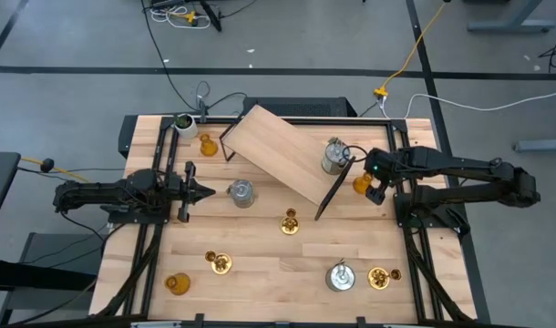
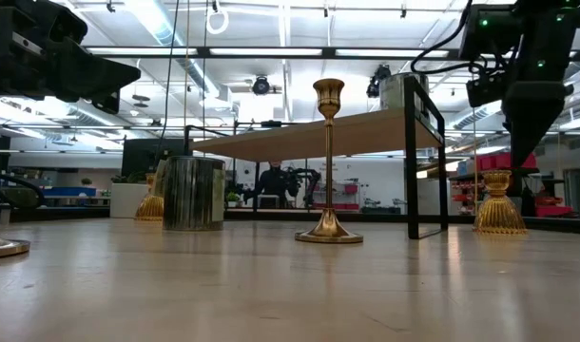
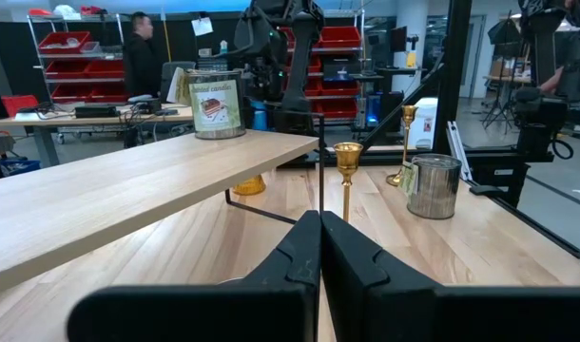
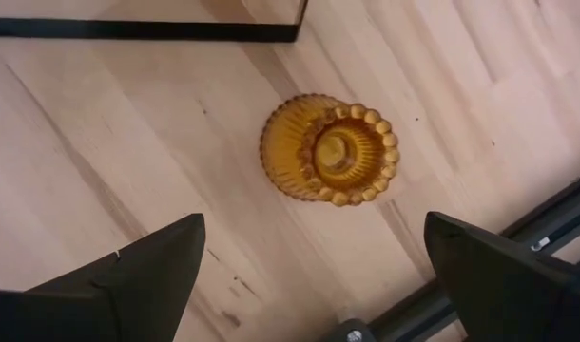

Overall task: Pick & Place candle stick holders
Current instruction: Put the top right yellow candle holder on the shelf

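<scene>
Nine holders show from above: three amber glass ones, three brass sticks and three grey cylinders. The amber ones sit at the table's far left beside the white pot (image 1: pixel 184 123), at the near left corner (image 1: pixel 177 284), and on the right under the right end effector (image 1: pixel 373 189). That last amber holder (image 4: pixel 331 149) stands upright on the table (image 1: pixel 269 264), between the spread fingers and not touched by them; from above the arm covers part of it. The brass sticks stand at the middle (image 1: pixel 290 222), near left of middle (image 1: pixel 220 262) and near right (image 1: pixel 380 276). One cylinder (image 1: pixel 241 192) stands just ahead of the left end effector (image 1: pixel 205 191), whose fingers are pressed together with nothing between them. A second cylinder (image 1: pixel 334 157) stands on the raised wooden shelf (image 1: pixel 278 150), and a third (image 1: pixel 340 276) is at the near right beside the brass stick. In the low view only one brass stick (image 2: pixel 328 161), one cylinder (image 2: pixel 192 193) and two amber holders show clearly; the third amber holder is out of view. The pot holds something green, too small to make out. A person stands in the room behind.
</scene>
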`<state>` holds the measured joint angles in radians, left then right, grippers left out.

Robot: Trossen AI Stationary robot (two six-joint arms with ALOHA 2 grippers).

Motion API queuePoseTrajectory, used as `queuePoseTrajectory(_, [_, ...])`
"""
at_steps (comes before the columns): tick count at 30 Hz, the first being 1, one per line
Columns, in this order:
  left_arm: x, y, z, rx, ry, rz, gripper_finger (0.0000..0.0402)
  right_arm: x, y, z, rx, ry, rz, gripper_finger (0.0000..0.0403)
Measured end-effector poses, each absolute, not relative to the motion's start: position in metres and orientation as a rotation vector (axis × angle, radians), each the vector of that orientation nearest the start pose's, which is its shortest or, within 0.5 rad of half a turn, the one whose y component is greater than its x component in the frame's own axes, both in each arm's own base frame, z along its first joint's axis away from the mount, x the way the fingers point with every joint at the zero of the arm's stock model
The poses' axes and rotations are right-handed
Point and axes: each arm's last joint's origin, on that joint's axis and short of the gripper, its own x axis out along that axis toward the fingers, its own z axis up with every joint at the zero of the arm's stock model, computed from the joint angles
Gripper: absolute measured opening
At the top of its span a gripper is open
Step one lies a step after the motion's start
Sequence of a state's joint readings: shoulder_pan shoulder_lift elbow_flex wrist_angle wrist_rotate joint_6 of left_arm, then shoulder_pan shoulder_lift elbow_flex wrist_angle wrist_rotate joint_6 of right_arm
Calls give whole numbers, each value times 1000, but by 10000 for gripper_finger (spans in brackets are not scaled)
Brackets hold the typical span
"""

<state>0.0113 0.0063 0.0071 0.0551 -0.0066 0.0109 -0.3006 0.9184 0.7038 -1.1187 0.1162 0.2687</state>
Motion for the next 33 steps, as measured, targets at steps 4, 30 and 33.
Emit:
queuePoseTrajectory(4, [98,1,171,11,-55,18,12,127,-44,226,352,1283,-536,398])
queuePoseTrajectory(30, [97,1,171,11,-56,18,12,135,-47,227,418,1197,-599,398])
queuePoseTrajectory(33, [98,1,171,11,-56,18,12,138,-49,225,387,1208,-640,398])
